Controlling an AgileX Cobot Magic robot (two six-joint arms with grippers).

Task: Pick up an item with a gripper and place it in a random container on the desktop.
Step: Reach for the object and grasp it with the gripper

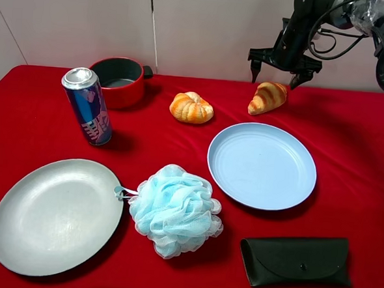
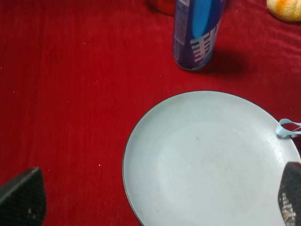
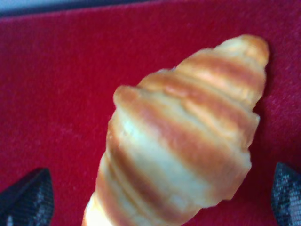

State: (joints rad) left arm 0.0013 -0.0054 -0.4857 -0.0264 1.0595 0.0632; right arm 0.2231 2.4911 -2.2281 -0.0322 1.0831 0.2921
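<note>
The striped golden-brown croissant [image 1: 268, 98] lies on the red cloth [image 1: 349, 134] at the back right, just behind the light blue plate [image 1: 262, 164]. My right gripper [image 1: 278, 73] hangs open just above it, fingers spread wide. In the right wrist view the croissant [image 3: 188, 136] fills the frame between the two fingertips [image 3: 28, 197], which stand apart from it. My left gripper [image 2: 155, 202] is open and empty raised in front of the grey plate [image 2: 207, 160]; it is out of the exterior view.
A red pot [image 1: 119, 81] and a blue can [image 1: 87, 106] stand at the back left. An orange pumpkin-shaped bun [image 1: 191, 107] lies mid-back. A large grey plate [image 1: 56, 214], a blue bath pouf [image 1: 175, 210] and a black glasses case [image 1: 296, 260] lie along the front.
</note>
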